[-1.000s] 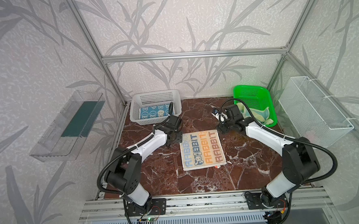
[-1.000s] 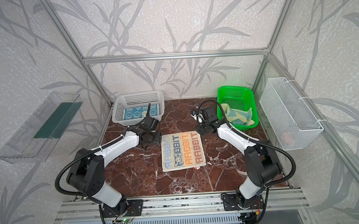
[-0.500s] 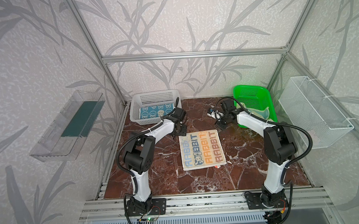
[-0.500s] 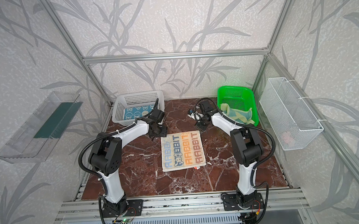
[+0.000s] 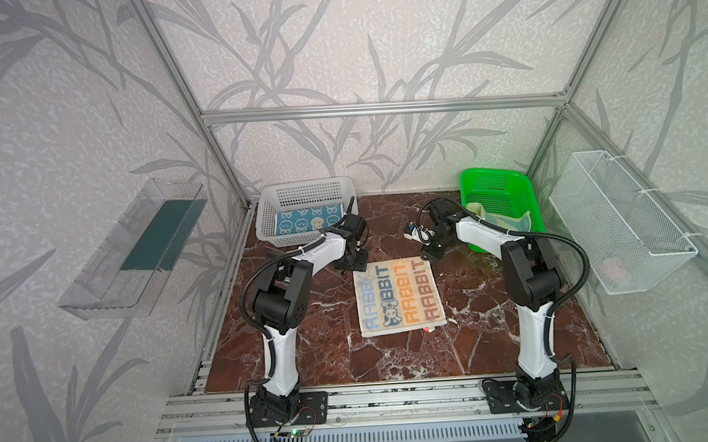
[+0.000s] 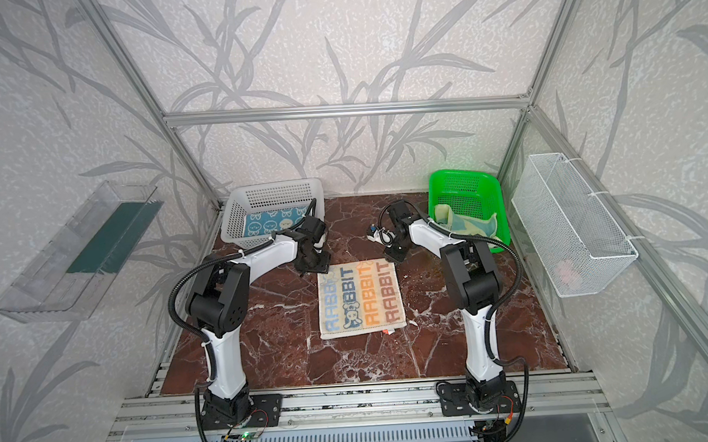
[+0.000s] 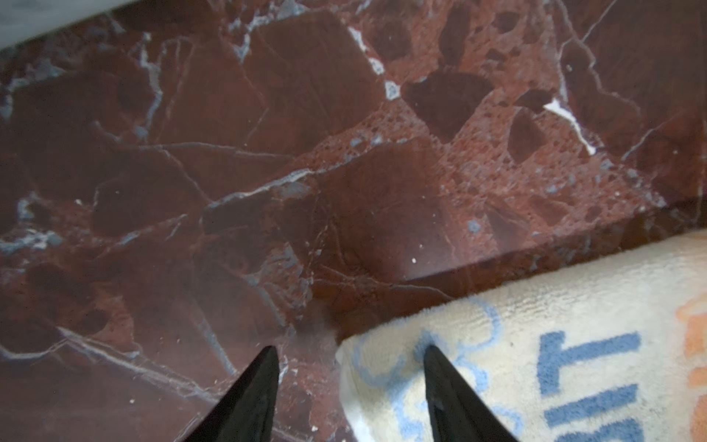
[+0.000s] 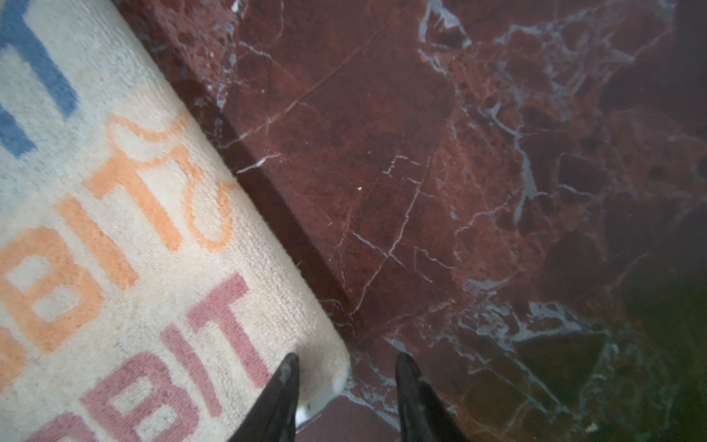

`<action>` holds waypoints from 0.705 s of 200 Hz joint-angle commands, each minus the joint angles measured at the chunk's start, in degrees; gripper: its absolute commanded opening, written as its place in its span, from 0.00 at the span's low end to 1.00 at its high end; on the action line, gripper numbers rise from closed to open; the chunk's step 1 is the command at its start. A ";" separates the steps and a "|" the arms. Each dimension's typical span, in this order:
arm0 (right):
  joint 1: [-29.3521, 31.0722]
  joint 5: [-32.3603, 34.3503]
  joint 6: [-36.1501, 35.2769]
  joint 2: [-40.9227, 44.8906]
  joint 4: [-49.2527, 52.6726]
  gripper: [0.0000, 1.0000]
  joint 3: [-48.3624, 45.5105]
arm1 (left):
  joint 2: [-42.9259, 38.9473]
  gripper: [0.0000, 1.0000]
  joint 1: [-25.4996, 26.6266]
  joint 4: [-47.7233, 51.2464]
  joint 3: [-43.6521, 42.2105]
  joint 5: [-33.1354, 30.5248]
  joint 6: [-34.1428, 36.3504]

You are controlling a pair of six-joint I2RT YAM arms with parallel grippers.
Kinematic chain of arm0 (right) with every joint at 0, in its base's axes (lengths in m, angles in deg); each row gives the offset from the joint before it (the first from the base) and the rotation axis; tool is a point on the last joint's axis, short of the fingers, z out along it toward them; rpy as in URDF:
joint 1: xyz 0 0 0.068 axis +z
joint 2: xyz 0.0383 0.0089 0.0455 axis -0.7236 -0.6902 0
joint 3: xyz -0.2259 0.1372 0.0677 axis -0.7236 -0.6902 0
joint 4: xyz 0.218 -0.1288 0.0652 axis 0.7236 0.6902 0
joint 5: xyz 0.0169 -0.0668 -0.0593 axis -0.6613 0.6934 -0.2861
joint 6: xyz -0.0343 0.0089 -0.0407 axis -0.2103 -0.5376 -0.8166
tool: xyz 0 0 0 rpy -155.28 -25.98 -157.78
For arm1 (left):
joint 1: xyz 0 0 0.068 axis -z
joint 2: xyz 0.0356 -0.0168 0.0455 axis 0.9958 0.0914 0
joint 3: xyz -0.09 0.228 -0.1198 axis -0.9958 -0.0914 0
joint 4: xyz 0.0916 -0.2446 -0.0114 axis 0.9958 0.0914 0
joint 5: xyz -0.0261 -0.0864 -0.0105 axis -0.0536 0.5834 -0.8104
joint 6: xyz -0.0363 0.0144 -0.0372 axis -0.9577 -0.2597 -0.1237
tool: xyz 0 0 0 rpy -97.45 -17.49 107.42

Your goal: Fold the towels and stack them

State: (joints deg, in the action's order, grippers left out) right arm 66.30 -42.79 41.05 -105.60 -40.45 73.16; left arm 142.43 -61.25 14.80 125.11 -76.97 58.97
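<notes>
The left arm [image 5: 283, 294] and right arm [image 5: 532, 277] each rise to a bent elbow, with forearms sloping forward and inward. Both wrists tip downward. The left gripper [image 7: 349, 352] has its jaws apart. The right gripper [image 8: 346, 358] does too, with a narrower gap.

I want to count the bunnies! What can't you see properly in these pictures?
- Rabbit-face towel: in both top views the wall of the white basket hides part.
- Teal and yellow towel: in both top views the right arm covers part.
- Pink thing in the wire basket: too small, blurred behind mesh.
</notes>
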 commanded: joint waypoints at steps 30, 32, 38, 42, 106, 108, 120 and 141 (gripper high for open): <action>-0.39 -0.97 -1.89 -0.95 2.93 0.37 1.41 | 1.64 0.53 -0.30 1.57 2.35 0.56 1.70; -0.43 -0.97 -1.99 -0.87 2.84 0.37 1.34 | 1.64 0.52 -0.30 1.51 2.33 0.56 1.67; -0.43 -1.13 -2.16 -0.77 2.92 0.37 1.30 | 1.63 0.51 -0.39 1.39 2.28 0.48 1.70; -0.48 -1.21 -2.25 -0.82 2.90 0.37 1.30 | 1.68 0.51 -0.49 1.38 2.39 0.63 1.87; -0.82 -2.21 -2.66 -0.40 1.67 0.36 1.61 | 2.83 0.47 -1.18 2.78 2.66 -0.22 3.78; -0.86 -2.38 -2.65 -0.28 1.52 0.36 1.57 | 2.83 0.47 -1.18 2.78 2.70 -0.20 3.82; -1.19 -3.80 -2.56 0.11 0.69 0.36 1.45 | 2.72 0.45 -1.18 2.50 2.13 0.01 3.87; -1.32 -4.94 -2.54 0.14 0.63 0.36 2.24 | 3.03 0.44 -1.20 2.20 1.67 1.10 3.85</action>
State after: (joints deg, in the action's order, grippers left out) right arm 65.56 -44.91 38.73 -106.28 -39.86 73.22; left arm 144.53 -62.08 15.93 126.79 -76.40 61.55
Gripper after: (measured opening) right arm 0.358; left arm 0.444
